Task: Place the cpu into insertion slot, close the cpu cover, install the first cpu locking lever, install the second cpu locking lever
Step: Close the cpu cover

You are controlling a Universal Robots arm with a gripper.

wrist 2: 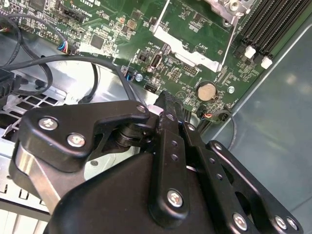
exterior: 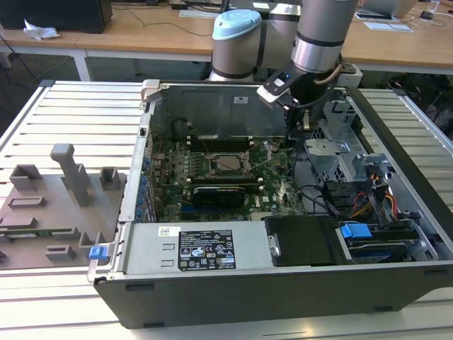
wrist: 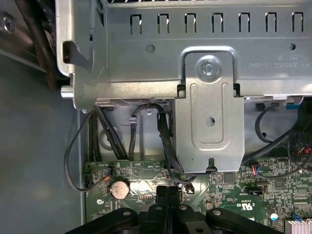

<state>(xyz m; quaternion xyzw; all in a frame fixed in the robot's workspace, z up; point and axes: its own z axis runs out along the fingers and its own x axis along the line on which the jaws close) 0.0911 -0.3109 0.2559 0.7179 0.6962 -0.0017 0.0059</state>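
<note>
In the exterior view the insertion slot (exterior: 212, 167) lies mid-motherboard inside the open computer case. The cpu (exterior: 228, 163) shows as a grey square in it, framed by the silver cpu cover (exterior: 228, 152). A thin silver rod (exterior: 262, 157) slants up from the slot's side nearer the exterior view's right. My gripper (exterior: 287, 142) hangs just beyond that rod, low over the board, with its fingers together and nothing seen between them. In the second wrist view the gripper (wrist 2: 165, 100) points past a coin battery (wrist 2: 207, 90) toward the cover's silver frame (wrist 2: 195, 57). The first wrist view shows the gripper (wrist: 168, 191) closed.
A metal drive cage (wrist: 209, 97) stands close to the gripper, with black cables (wrist: 163, 131) running under it. Memory slots (wrist 2: 263, 24) flank the socket. The power supply (exterior: 191, 248) fills the case's near side. A grey fixture board (exterior: 56, 205) lies outside at the exterior view's left.
</note>
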